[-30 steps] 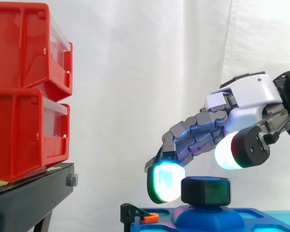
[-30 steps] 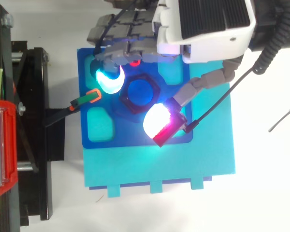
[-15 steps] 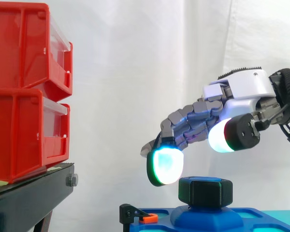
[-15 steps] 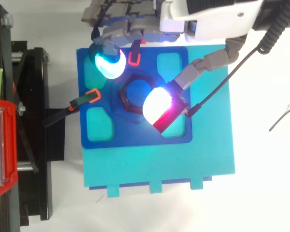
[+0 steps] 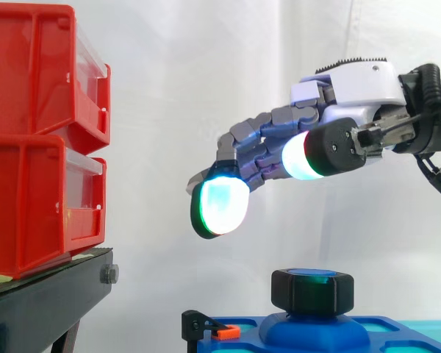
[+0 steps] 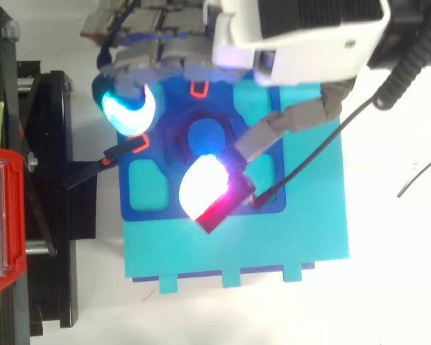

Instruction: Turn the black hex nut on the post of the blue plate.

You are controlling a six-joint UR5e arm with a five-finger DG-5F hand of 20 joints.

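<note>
The black hex nut (image 5: 312, 291) sits on the post of the blue plate (image 5: 316, 332), free of any contact. From above the nut (image 6: 178, 136) is partly covered by the thumb. My hand (image 5: 345, 88) hovers well above the nut, fingers relaxed and spread, holding nothing. Its glowing fingertips (image 5: 219, 207) hang to the upper left of the nut. In the top view the hand (image 6: 294, 32) comes in from the top edge, with a cyan fingertip (image 6: 128, 111) at the plate's left corner and the white-red thumb pad (image 6: 205, 187) over the plate.
Red bins (image 5: 44, 140) stand stacked on a black stand (image 5: 44, 301) at the left. An orange-tipped black clip (image 5: 209, 327) sits at the plate's left edge. The blue plate rests on a cyan base (image 6: 237, 248).
The hand has let go of the nut's sides and risen clear above it, drifting left. The nut stays on its post.
</note>
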